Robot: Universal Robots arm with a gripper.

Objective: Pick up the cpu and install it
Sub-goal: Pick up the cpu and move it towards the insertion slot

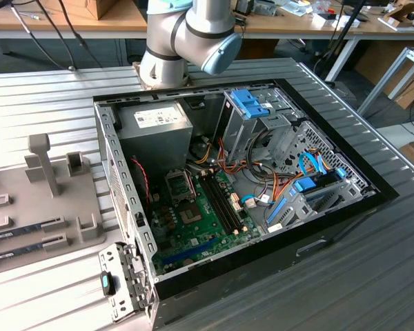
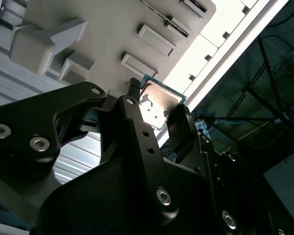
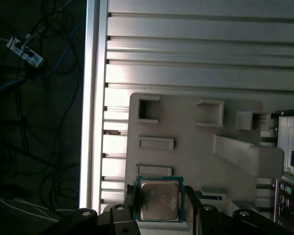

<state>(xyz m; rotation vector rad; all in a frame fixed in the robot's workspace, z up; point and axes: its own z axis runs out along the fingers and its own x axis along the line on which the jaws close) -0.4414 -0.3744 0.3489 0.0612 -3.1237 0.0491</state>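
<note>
The cpu (image 3: pixel 159 199), a small square chip with a silvery top and a thin green rim, sits between my gripper's (image 3: pixel 160 201) two black fingers (image 3: pixel 129 198), which press on its opposite edges. In the second wrist view the cpu (image 2: pixel 157 104) shows the same way, clamped in the gripper (image 2: pixel 156 106) above the grey fixture plate (image 2: pixel 112 29). The gripper is shut on the chip. In the exterior view the open computer case (image 1: pixel 234 200) lies on the table, and its green motherboard carries the square dark socket (image 1: pixel 190 211).
The grey fixture plate (image 1: pixel 27 207) with upright holders and slots lies at the exterior view's left of the case. The ribbed metal table (image 3: pixel 196 44) ends at an edge rail (image 3: pixel 92 98) with cables on the floor beyond. Drive cages and wiring fill the case's right half.
</note>
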